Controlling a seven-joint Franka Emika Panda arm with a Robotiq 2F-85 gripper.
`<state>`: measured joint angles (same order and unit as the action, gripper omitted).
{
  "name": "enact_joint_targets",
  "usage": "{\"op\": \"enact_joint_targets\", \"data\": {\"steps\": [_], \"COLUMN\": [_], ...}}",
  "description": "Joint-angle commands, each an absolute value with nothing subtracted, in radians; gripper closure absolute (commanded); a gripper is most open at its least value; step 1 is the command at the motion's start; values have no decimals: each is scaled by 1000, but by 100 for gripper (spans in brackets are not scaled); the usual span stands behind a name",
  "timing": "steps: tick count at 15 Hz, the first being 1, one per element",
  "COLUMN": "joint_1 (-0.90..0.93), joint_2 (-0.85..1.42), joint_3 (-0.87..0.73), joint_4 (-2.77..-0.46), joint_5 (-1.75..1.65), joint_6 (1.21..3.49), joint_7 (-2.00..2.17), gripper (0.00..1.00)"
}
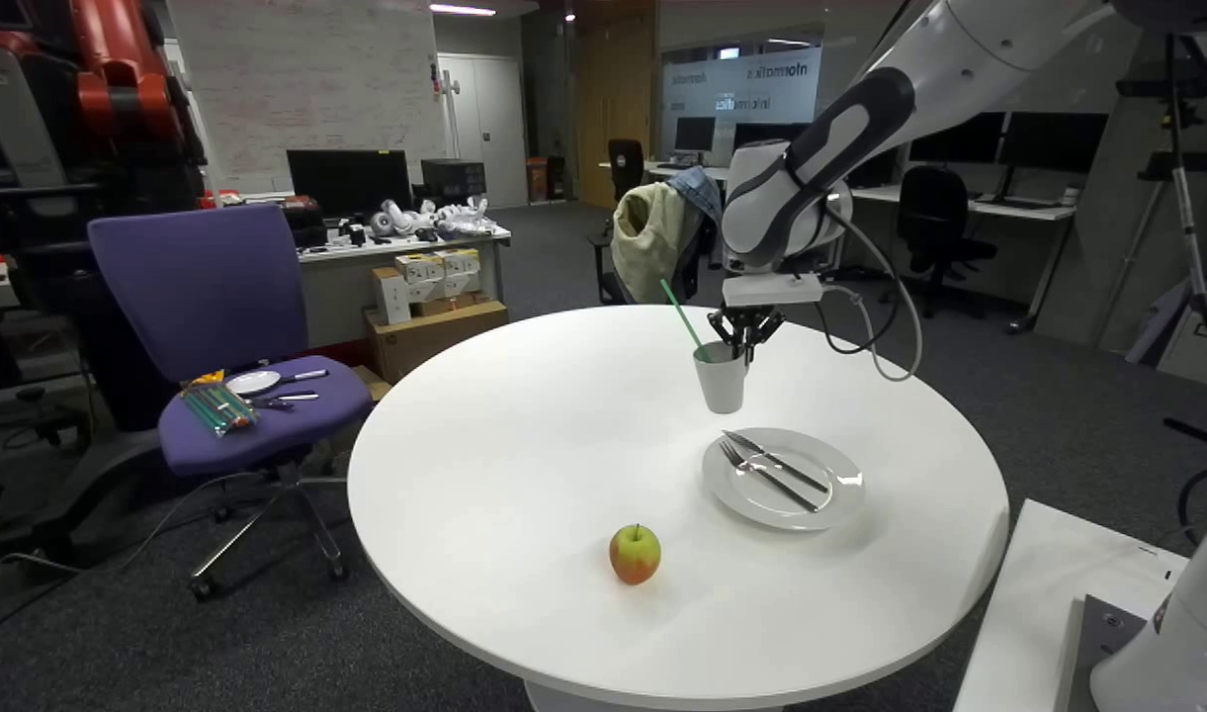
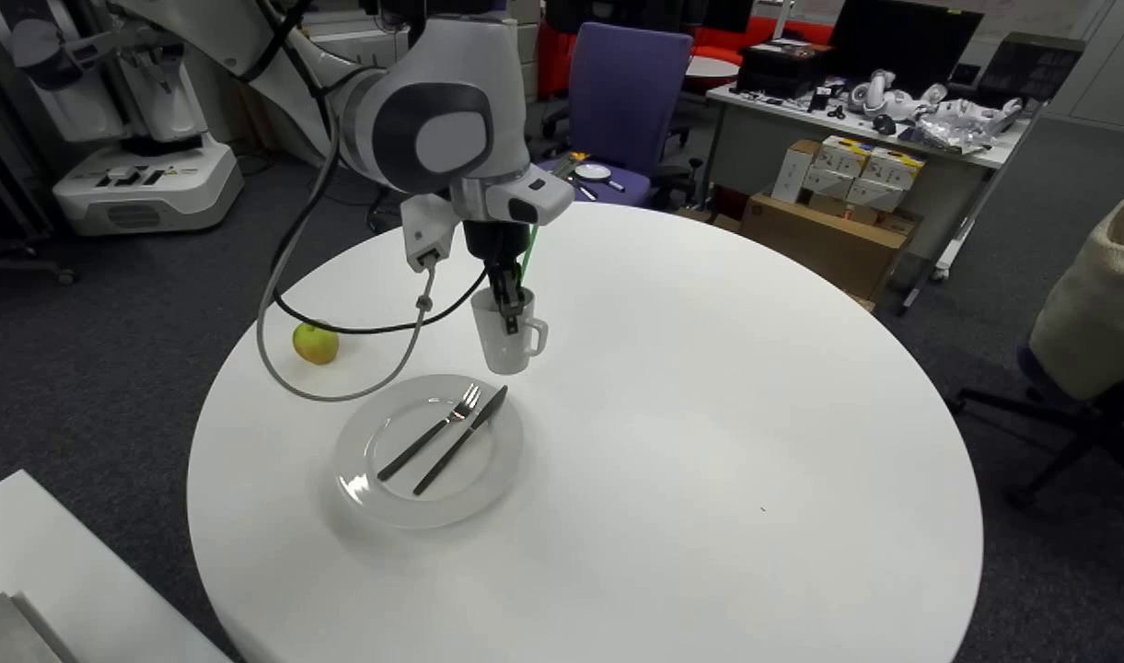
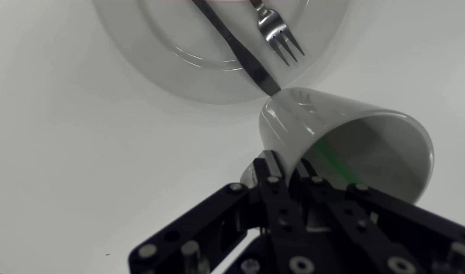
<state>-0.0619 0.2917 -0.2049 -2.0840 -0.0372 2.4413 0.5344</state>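
The gripper (image 3: 287, 165) pinches a white mug (image 3: 293, 110) by its wall; I'd hold it level, green straw (image 1: 684, 318) inside, and it clears the table (image 1: 524, 425).

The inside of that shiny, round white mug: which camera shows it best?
The wrist view: it peers into the open top of the mug, showing part of the thin green straw. Both exterior views mostly show the mug's outside.

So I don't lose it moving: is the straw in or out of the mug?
In: an exterior view shows the green straw jutting from the white mug, and the wrist view shows part of it inside.
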Motion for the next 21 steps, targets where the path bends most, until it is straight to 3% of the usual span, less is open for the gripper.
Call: {"op": "enact_joint_targets", "data": {"steps": [1, 21], "joint_1": [-104, -259], "joint_2": [236, 429], "joint_3": [-221, -242], "joint_4": [-2124, -1891], "joint_5": [-6, 58], "joint_6": [2447, 2404], "joint_7": [476, 205], "gripper": [98, 98]}}
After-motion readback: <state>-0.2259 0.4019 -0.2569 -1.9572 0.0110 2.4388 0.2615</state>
